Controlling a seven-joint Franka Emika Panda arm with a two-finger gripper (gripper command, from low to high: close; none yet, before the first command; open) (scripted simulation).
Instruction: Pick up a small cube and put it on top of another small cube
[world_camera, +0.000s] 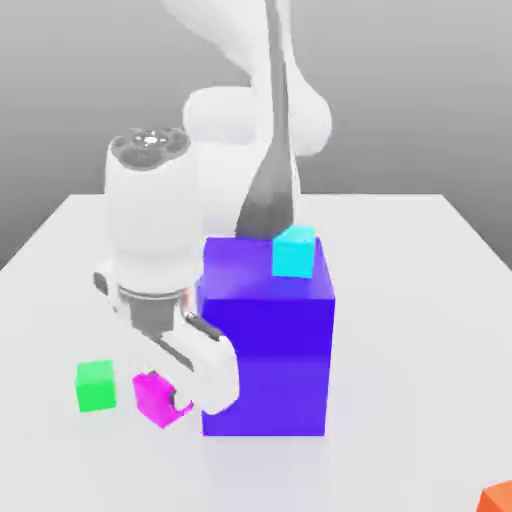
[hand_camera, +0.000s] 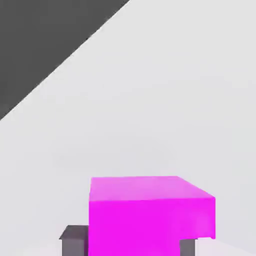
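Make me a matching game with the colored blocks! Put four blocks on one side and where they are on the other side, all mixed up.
Blocks:
1. magenta cube
2. green cube
3. cyan cube
4. big blue-violet block

Places:
A. sitting on top of the big block
B. alone on the table, at the exterior view's left of the others
C. gripped in the tool
D. standing on the table, at the exterior view's right of the tool

Right pairs: 1-C, 2-B, 3-A, 4-D
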